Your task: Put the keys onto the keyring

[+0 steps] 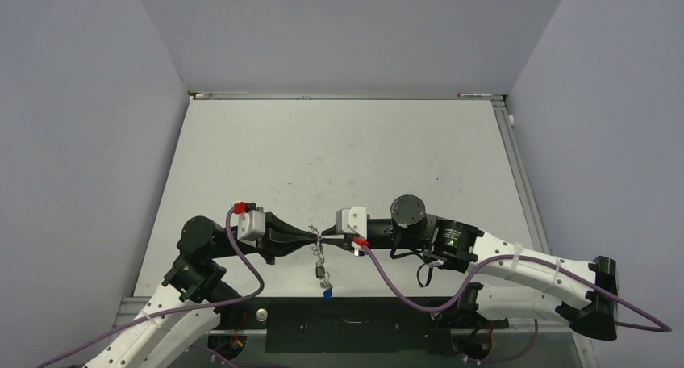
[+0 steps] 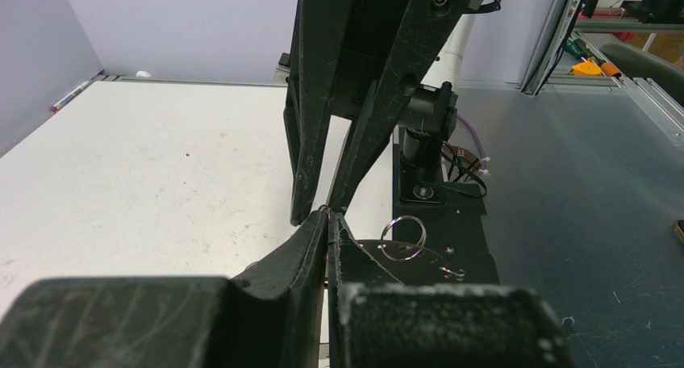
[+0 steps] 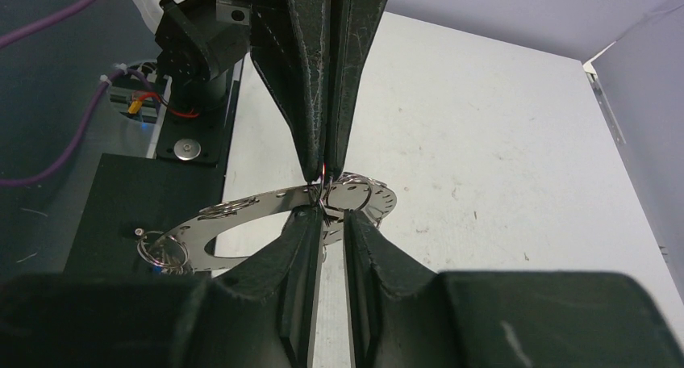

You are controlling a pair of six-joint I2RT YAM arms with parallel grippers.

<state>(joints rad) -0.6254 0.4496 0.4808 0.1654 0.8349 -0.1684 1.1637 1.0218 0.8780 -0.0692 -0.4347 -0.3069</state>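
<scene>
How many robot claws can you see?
2. The left gripper reaches in from the left, the right gripper from the right; their tips meet at the keyring.

So, colour-wise: the table (image 1: pixel 339 150) is done in off-white, speckled with little grey scuffs and smudges. The walls (image 1: pixel 81 142) are painted a pale lavender-grey. The left gripper (image 1: pixel 313 236) and right gripper (image 1: pixel 329 239) are finished in matte black, with pale scratches showing all over the fingers (image 3: pixel 298 85). The keyring (image 3: pixel 258 202) is polished mirror-silver, and dark reflections are picked up on it. The keys (image 1: pixel 321 269) are seen as silvery-grey, with one blue tag (image 1: pixel 327 294). Cables (image 1: pixel 387 279) are sheathed in purple, arm links (image 1: pixel 524 271) are moulded in white, and the base plate (image 1: pixel 355 336) is kept black.
</scene>
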